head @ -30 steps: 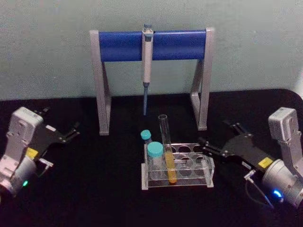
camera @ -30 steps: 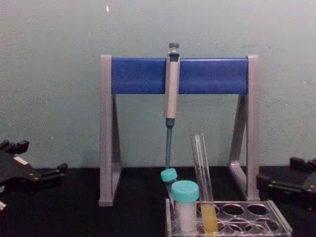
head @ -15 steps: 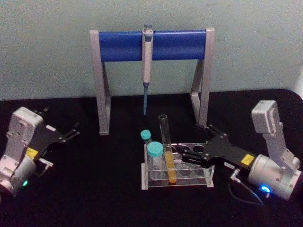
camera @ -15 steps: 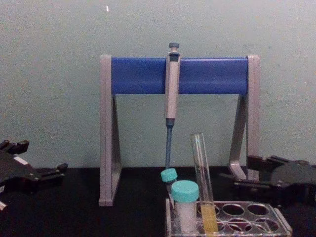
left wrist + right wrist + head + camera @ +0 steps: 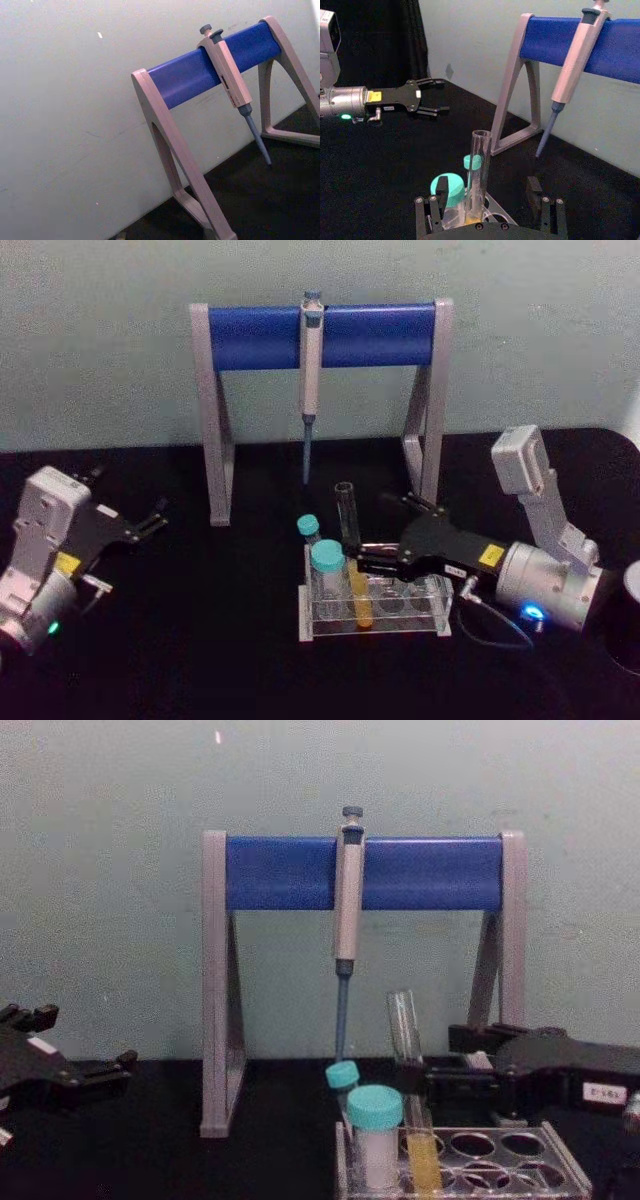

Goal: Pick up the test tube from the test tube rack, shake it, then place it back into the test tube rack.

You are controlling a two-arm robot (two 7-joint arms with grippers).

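Black table (image 5: 200, 660), pale wall | step: closing in to grasp | R gripper (image 5: 366, 532) spread, astride test tube (image 5: 348, 525) standing in rack (image 5: 440, 615) just beside capped tubes (image 5: 326, 558) | next: pinch glass, lift straight up | room: free overhead, pipette stand (image 5: 320, 335) behind | L gripper (image 5: 155, 517) spread, parked far left

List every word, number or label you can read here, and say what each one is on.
Nothing here can be read for certain.
White label on the right gripper: dark characters, too blurred to read.
Yellow label on the right gripper: too small to read.
Yellow sticker on the left gripper: too small to read.
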